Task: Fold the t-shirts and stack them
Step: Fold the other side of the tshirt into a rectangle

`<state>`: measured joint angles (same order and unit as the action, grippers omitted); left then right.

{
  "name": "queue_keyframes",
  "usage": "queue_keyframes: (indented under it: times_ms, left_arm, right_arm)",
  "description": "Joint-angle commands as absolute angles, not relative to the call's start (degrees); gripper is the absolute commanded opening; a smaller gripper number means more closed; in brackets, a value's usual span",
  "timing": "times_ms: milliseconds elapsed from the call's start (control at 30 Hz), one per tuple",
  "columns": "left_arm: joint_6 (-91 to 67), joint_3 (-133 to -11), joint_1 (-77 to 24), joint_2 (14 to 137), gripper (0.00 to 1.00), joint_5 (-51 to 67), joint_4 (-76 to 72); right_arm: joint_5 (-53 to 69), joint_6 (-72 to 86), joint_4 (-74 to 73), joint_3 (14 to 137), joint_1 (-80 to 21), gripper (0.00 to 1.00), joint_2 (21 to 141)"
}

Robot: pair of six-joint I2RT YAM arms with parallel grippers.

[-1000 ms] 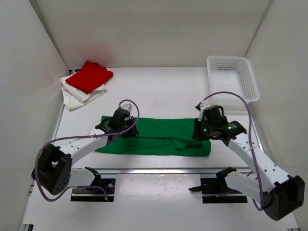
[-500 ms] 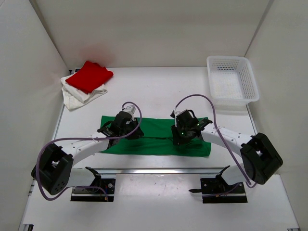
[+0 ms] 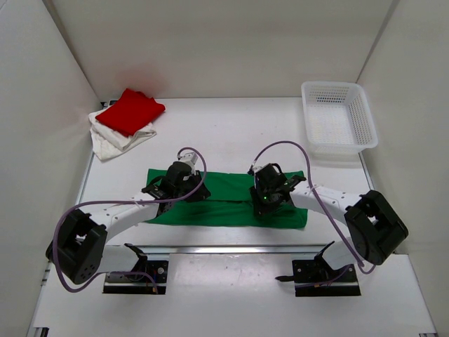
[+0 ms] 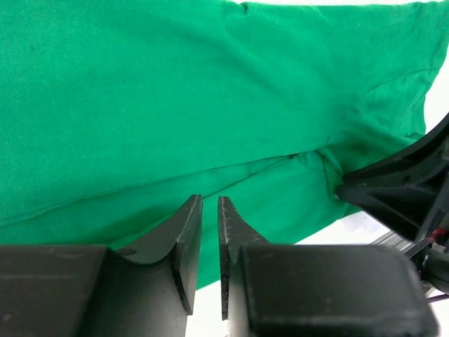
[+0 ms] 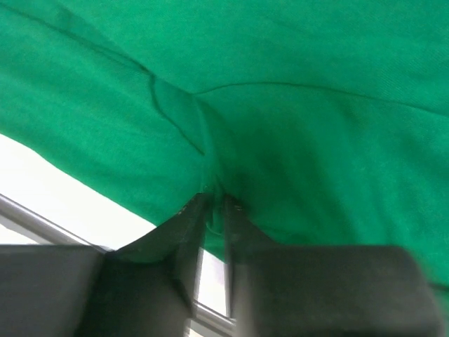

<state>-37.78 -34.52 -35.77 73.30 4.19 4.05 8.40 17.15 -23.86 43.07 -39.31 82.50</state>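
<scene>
My arms reach over the long, flat green cloth t-shirt point(image 3: 224, 203) near the front of the white table point(image 3: 231, 133).
Left wrist: my left gripper point(image 4: 209, 201) is narrowly parted, with nothing between the jaws. Right wrist: my right gripper point(image 5: 214, 199) is a slit at a crease; I cannot tell whether it grips.

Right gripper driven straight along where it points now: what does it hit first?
The green t-shirt: the right gripper points straight at its cloth, tips very close; whether they already touch is unclear.
</scene>
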Motion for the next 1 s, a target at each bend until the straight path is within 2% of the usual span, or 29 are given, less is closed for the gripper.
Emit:
queue_keyframes:
  times_ms: [0,33,100,367,567,633,700,800,833,867,900,967]
  left_arm:
    - [-38.6,-34.3,-36.0,72.3,0.26,5.0,2.0]
    - [-38.6,-34.3,-35.9,72.1,0.25,5.1,1.9]
    - [-38.8,-33.9,-35.3,71.6,0.25,5.0,1.6]
    - [-38.6,-35.3,-34.5,70.8,0.26,6.2,2.2]
    - [-39.0,-35.5,-33.1,69.9,0.25,7.7,1.9]
    - [-39.1,-34.9,-32.9,69.8,0.25,7.9,2.1]
    - [-38.8,-34.5,-33.7,69.8,0.26,8.1,2.4]
    - [-38.8,-33.4,-33.1,69.7,0.26,8.1,1.9]
    - [-38.9,-33.1,-33.0,69.7,0.25,8.2,1.8]
    - [-38.7,-32.7,-32.9,69.7,0.26,8.4,1.6]
    - [-38.5,-32.6,-33.0,70.0,0.25,7.9,1.4]
    - [-38.1,-32.6,-32.6,70.7,0.26,7.7,1.2]
  right_arm:
    - [6.8,17.2,-23.3,43.4,-38.9,0.12,83.5]
    - [6.6,17.0,-24.1,43.9,-38.8,0.06,84.2]
    - [6.1,17.3,-24.3,44.8,-38.8,0.0,84.2]
    - [16.1,18.4,-27.8,47.8,-36.8,0.0,75.4]
    - [20.5,21.4,-25.9,46.4,-37.5,0.0,73.9]
    - [19.8,22.8,-25.3,45.7,-38.8,0.05,73.7]
    - [20.0,22.6,-25.5,44.8,-39.0,0.26,74.4]
    - [18.2,21.5,-28.2,44.2,-36.4,0.37,71.4]
    - [18.5,21.4,-28.3,43.3,-34.1,0.37,69.5]
    - [19.2,21.4,-27.7,42.5,-31.1,0.37,67.7]
    - [19.7,21.2,-26.8,41.8,-27.1,0.33,66.5]
    - [21.1,21.6,-23.5,39.2,-20.9,0.12,63.5]
